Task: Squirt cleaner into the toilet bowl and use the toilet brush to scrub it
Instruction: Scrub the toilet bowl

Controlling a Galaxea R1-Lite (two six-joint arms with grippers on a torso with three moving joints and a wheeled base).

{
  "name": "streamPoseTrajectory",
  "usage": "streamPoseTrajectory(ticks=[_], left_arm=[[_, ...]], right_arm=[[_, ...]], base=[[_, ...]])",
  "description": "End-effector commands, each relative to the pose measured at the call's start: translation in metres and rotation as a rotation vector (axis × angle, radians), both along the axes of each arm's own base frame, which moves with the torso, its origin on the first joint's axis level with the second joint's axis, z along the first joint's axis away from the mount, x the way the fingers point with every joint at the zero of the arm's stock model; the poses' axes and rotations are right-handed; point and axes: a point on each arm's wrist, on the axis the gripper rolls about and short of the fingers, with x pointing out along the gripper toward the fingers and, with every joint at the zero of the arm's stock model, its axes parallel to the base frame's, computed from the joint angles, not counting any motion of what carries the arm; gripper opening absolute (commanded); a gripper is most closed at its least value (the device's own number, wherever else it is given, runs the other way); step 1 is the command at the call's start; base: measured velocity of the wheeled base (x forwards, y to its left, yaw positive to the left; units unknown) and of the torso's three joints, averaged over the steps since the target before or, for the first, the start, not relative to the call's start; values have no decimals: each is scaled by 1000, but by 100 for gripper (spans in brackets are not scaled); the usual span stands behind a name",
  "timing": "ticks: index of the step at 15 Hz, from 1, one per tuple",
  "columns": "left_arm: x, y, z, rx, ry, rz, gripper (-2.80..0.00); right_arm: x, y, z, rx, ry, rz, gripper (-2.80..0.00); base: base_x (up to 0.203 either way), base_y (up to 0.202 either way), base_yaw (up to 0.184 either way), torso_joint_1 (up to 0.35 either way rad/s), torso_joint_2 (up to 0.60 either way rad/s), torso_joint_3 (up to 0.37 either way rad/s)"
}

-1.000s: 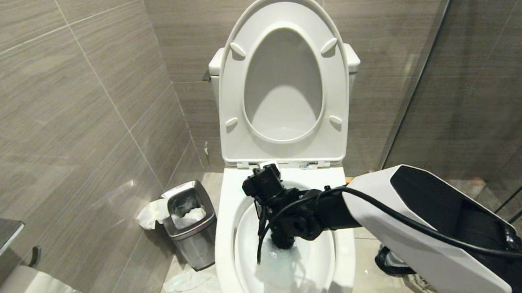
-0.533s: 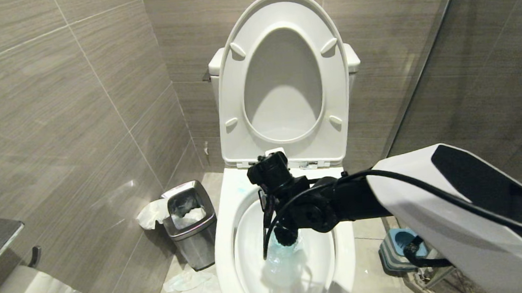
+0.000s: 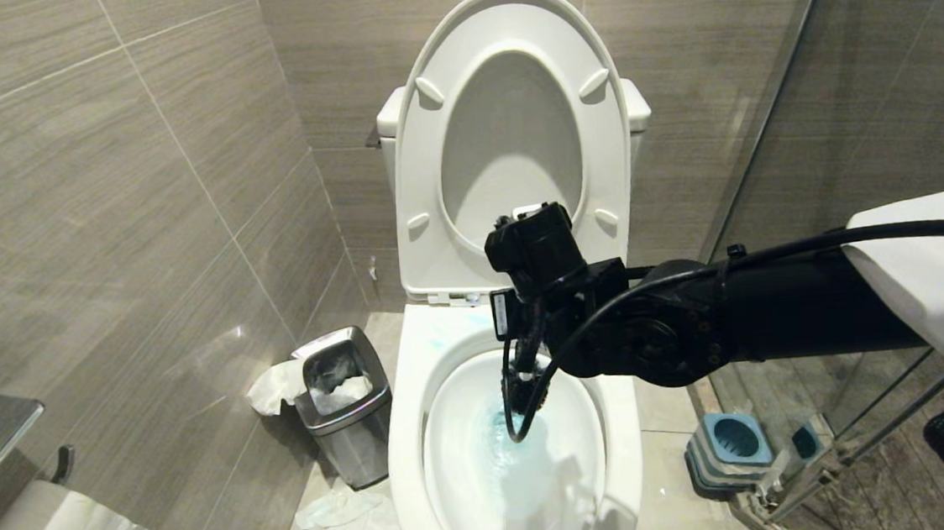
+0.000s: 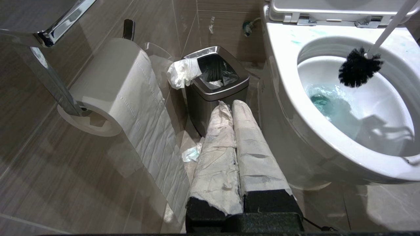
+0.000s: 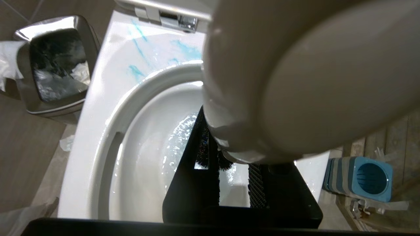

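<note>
- A small square steel bin (image 3: pixel 342 401) stands on the floor by the tiled wall, white tissue (image 3: pixel 273 388) draped over its edge.
- More crumpled tissue (image 3: pixel 349 519) lies on the floor.
- A toilet-paper roll (image 4: pixel 111 88) hangs on a chrome holder.
- A square blue-grey holder (image 3: pixel 726 447) sits beside a glass partition (image 3: pixel 847 101).

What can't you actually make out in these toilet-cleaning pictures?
- Bottle: in no view; only teal streaks of cleaner on the toilet bowl rim and teal cleaner in the water show.
- Upper handle of the toilet brush: cut off by the left wrist view's edge; in the head view the right arm mostly covers it.
- Far side of the bowl, right wrist view: hidden behind the handle's blurred tip, close to the lens.
</note>
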Motion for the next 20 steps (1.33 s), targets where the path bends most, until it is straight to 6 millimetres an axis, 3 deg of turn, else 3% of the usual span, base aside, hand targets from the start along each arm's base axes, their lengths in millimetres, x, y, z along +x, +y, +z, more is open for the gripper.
streamPoseTrajectory(ticks=[1, 6, 9, 11, 13, 17, 20], left_arm=[[0, 0, 0, 1, 1, 0, -280], [0, 0, -1, 1, 2, 0, -280], [0, 0, 0, 1, 1, 0, -280], [0, 0, -1, 0, 2, 0, -280], [0, 0, 0, 1, 1, 0, -280], [0, 0, 0, 1, 1, 0, -280], [0, 0, 0, 1, 1, 0, -280]], right_arm=[[7, 7, -28, -42, 44, -5, -280], [26, 21, -105, -121, 125, -13, -280], [34, 26, -119, -113, 115, -22, -280], [29, 22, -97, -89, 89, -18, -280], [14, 12, -57, -53, 48, -8, -280], [-31, -27, 13, -9, 14, 15, -280], [-68, -60, 31, -26, 55, 95, -280]], base=[[0, 0, 0, 0, 0, 0], [0, 0, 0, 0, 0, 0], [0, 0, 0, 0, 0, 0], [0, 0, 0, 0, 0, 0], [0, 0, 0, 0, 0, 0], [0, 0, 0, 0, 0, 0], [0, 0, 0, 0, 0, 0]])
